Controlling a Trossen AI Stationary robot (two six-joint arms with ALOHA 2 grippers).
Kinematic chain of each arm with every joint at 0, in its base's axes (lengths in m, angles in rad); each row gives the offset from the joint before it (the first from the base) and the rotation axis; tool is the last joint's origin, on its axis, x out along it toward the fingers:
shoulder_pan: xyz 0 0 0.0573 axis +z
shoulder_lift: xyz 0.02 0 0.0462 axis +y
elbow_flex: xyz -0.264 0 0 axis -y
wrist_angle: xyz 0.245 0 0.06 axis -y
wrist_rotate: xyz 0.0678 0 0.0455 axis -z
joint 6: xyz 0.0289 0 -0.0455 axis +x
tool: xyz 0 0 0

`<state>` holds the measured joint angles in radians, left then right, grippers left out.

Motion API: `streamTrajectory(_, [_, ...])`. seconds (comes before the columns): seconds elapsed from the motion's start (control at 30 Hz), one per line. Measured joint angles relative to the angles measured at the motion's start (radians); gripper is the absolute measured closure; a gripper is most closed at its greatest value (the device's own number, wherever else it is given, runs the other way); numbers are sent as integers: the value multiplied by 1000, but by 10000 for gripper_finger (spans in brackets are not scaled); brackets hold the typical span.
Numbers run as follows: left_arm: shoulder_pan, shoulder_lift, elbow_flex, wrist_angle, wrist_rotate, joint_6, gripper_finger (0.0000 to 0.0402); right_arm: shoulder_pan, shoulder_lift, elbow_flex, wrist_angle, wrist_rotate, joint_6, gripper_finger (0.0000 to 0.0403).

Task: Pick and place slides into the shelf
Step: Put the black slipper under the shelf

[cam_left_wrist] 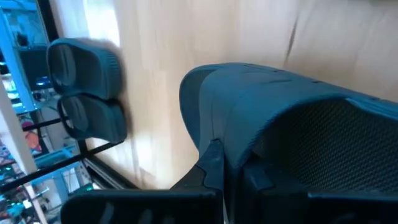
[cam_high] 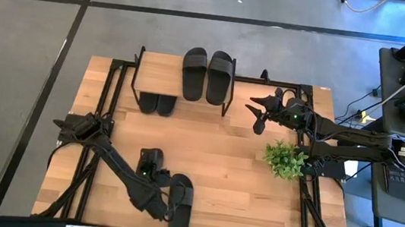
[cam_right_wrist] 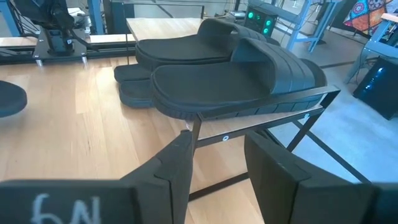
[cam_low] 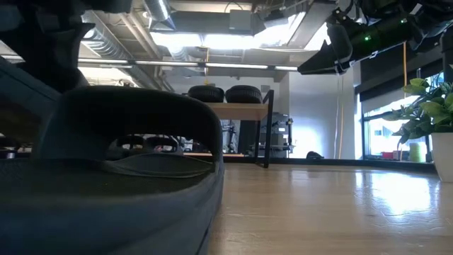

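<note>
A black slide [cam_high: 181, 207] lies near the table's near edge and fills the low view's foreground [cam_low: 127, 177]. My left gripper [cam_high: 150, 165] is shut on the strap of a second slide. This second slide shows partly beside that arm's wrist. The shelf [cam_high: 163, 69] stands at the far edge. Two slides [cam_high: 207, 76] rest sole-down on its plank top [cam_right_wrist: 236, 74], and two more [cam_high: 157, 104] sit on the tier below [cam_left_wrist: 84, 87]. My right gripper [cam_high: 258, 116] hovers open, raised above the table by the shelf's right end [cam_right_wrist: 227, 165]. My left gripper holds the second slide by its wide strap [cam_left_wrist: 233, 134], at the side facing the table's left. The strap's edge runs down between the two fingers [cam_left_wrist: 210, 163], one outside and one seemingly under the arch. The fingers come slanting down from the left. The slide is tilted, a little above the tabletop.
A small potted plant [cam_high: 285, 160] stands on the table's right side, close under my right arm [cam_low: 428, 106]. Bare wood lies between the shelf and the near slide [cam_high: 214, 149]. The table's black frame rails run along both sides.
</note>
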<state>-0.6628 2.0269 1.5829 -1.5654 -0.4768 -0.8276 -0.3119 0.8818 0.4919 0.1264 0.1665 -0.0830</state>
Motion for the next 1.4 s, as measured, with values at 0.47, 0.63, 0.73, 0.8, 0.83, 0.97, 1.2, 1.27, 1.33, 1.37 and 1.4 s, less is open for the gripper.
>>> streamTrajectory(0.47, [45, -255, -235, 17, -107, -106, 400, 0, 0, 0, 56, 0, 2, 257])
streamTrajectory(0.63, [135, -414, -365, 86, -124, -27, 400, 0, 0, 0, 100, 0, 7, 257])
streamTrajectory(0.73, [217, -457, -402, 145, -137, 129, 400, 0, 0, 0, 110, 0, 11, 257])
streamTrajectory(0.8, [280, -458, -410, 198, -165, 246, 400, 0, 0, 0, 111, 0, 11, 257])
streamTrajectory(0.83, [315, -458, -412, 232, -169, 302, 400, 0, 0, 0, 110, 0, 16, 257])
streamTrajectory(0.97, [459, -455, -435, 390, -152, 456, 400, 0, 0, 0, 110, 0, 29, 257])
streamTrajectory(1.2, [590, -455, -441, 690, -142, 634, 400, 0, 0, 0, 110, 0, 32, 257])
streamTrajectory(1.27, [606, -455, -441, 738, -147, 683, 400, 0, 0, 0, 109, 0, 47, 257])
streamTrajectory(1.33, [619, -441, -441, 763, -166, 728, 400, 0, 0, 0, 109, 0, 52, 257])
streamTrajectory(1.37, [625, -431, -441, 773, -173, 739, 400, 0, 0, 0, 109, 1, 52, 257])
streamTrajectory(1.4, [630, -423, -441, 770, -177, 750, 400, 0, 0, 0, 108, 0, 52, 257])
